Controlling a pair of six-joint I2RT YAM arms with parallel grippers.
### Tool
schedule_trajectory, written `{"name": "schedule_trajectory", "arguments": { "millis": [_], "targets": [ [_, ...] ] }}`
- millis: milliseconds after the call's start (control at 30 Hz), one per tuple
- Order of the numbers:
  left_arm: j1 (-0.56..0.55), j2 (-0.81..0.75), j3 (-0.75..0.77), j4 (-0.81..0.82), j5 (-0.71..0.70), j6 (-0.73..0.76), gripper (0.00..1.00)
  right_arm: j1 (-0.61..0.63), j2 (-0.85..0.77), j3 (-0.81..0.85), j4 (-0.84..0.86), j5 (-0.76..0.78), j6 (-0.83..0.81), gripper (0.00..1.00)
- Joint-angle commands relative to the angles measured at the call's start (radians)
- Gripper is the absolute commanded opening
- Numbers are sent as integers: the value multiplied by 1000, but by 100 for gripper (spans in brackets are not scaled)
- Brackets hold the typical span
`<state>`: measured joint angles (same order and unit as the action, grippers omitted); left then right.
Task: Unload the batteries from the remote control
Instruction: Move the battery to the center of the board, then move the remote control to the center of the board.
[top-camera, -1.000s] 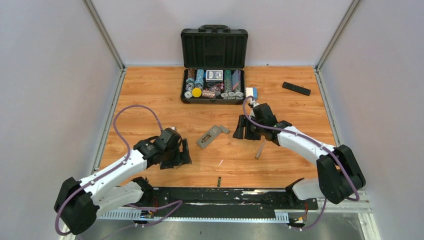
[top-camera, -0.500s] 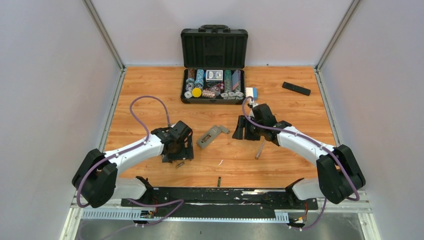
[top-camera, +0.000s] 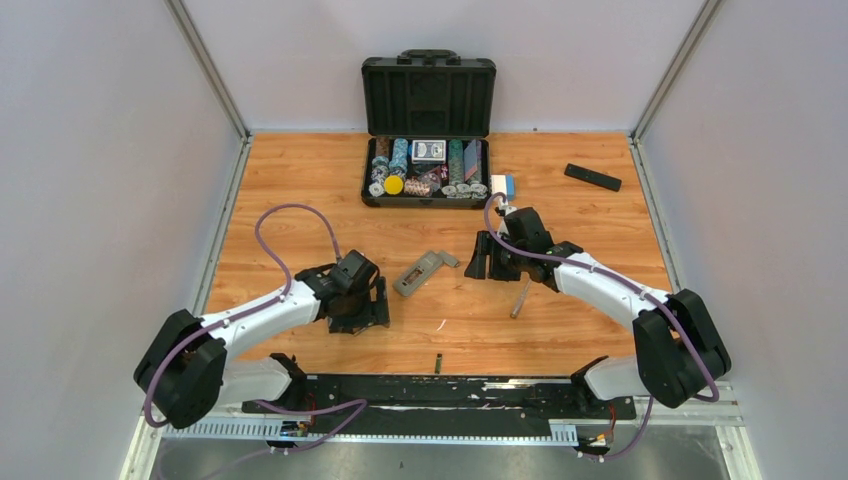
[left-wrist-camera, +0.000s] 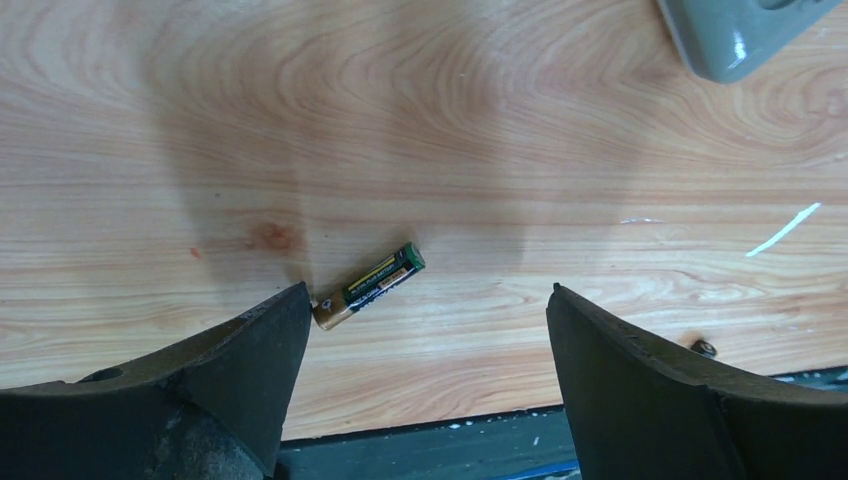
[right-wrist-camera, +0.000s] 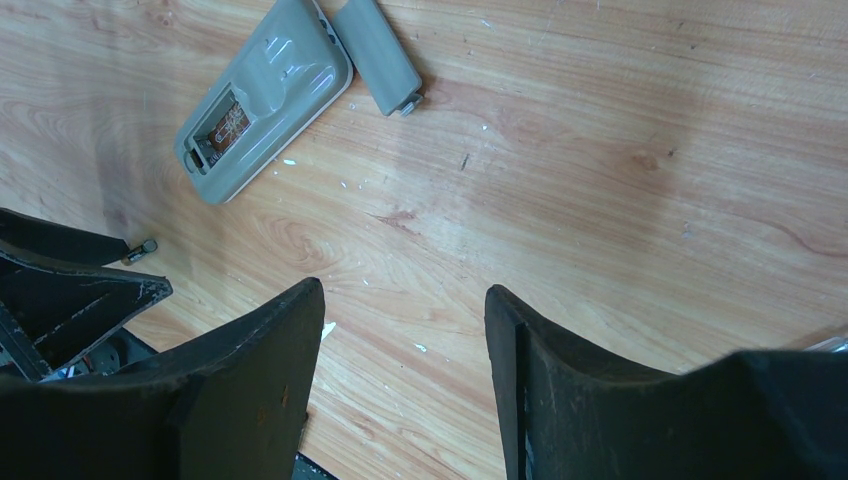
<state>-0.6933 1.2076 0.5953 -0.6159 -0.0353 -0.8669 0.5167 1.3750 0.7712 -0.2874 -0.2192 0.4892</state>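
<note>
The left end effector (left-wrist-camera: 430, 310) hovers over the counter (left-wrist-camera: 500, 150), fingers wide apart. One battery (left-wrist-camera: 368, 286) lies slantwise, off toward 9 o'clock in the gap. Closing off-centre could nudge it away (cylinders roll). The right end effector (right-wrist-camera: 405, 310) is parted and empty, with the remote (right-wrist-camera: 265, 95) at its 11 o'clock.

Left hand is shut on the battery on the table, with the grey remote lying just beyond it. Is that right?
Not quite. The left wrist view shows the left hand open wide, and the battery lying loose on the table below it, not gripped. The grey remote does lie just beyond it.
</note>
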Motion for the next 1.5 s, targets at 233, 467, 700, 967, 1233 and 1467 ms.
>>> {"name": "schedule_trajectory", "arguments": {
  "millis": [233, 467, 700, 967, 1233, 1467],
  "targets": [
    [-3, 12, -34, 207, 178, -66, 94, 6, -28, 6, 24, 15, 8, 61],
    [-4, 46, 16, 188, 163, -32, 94, 5, -51, 57, -37, 125, -33, 61],
    [-4, -39, 62, 102, 42, 35, 98, -106, -92, 174, -137, 426, -66, 75],
    [-3, -52, 131, 69, -23, 96, 100, -408, 16, 335, -171, 556, 108, 84],
    [-3, -57, 158, 63, -39, 137, 100, -621, 339, 650, -301, 538, 256, 84],
    [-3, -80, 147, 55, -43, 134, 100, -717, 606, 921, -401, 462, 410, 83]
  ]
}}
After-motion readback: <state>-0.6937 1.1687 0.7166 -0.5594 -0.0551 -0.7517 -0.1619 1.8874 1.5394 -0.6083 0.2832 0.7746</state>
